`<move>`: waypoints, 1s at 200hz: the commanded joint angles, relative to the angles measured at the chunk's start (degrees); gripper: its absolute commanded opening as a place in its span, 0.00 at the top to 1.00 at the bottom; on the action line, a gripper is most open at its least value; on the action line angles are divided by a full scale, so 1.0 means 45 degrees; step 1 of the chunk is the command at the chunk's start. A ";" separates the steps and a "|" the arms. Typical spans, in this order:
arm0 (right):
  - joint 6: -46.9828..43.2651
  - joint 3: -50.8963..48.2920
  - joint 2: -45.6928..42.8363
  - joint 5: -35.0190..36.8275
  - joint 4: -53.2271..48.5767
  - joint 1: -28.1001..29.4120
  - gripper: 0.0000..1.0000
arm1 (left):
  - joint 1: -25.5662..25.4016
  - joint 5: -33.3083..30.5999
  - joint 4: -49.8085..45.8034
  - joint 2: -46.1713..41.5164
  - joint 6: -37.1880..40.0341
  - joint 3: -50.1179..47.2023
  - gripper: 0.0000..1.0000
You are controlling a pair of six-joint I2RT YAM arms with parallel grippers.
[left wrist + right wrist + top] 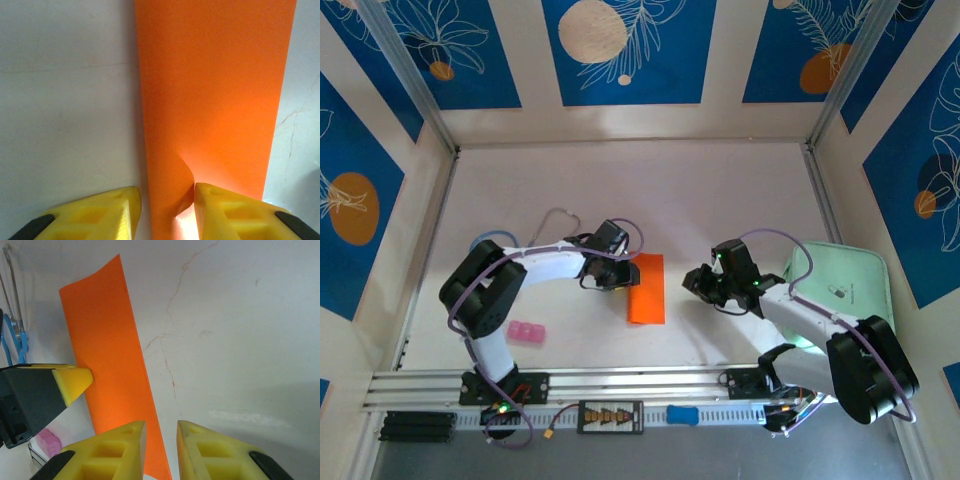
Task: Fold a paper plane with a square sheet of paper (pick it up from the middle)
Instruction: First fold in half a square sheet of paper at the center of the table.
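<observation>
The square sheet of paper is bright orange and lies on the white table as a narrow folded rectangle; no paper plane is in view. My left gripper sits at the sheet's left long edge. In the left wrist view that gripper has its jaws apart astride this edge of the paper, and an upper layer curls up against the right fingertip. My right gripper hovers to the right of the sheet, apart from it. In the right wrist view it stands open with a narrow gap, the paper ahead and to the left.
A small pink block lies near the left arm's base. A pale green tray sits at the right, under the right arm. An aluminium rail runs along the near edge. Patterned walls enclose the table.
</observation>
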 commanded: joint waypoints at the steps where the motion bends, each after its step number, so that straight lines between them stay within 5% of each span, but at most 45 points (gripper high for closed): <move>1: -0.0132 0.0018 0.0206 -0.0388 0.0042 -0.0018 0.75 | -0.0146 -0.0555 -0.0515 0.0771 -0.0127 -0.0072 0.62; 200: -0.0205 0.0371 0.1608 -0.0918 0.0733 0.0361 0.75 | -0.0364 -0.1108 -0.0723 0.1085 0.0304 0.0177 0.60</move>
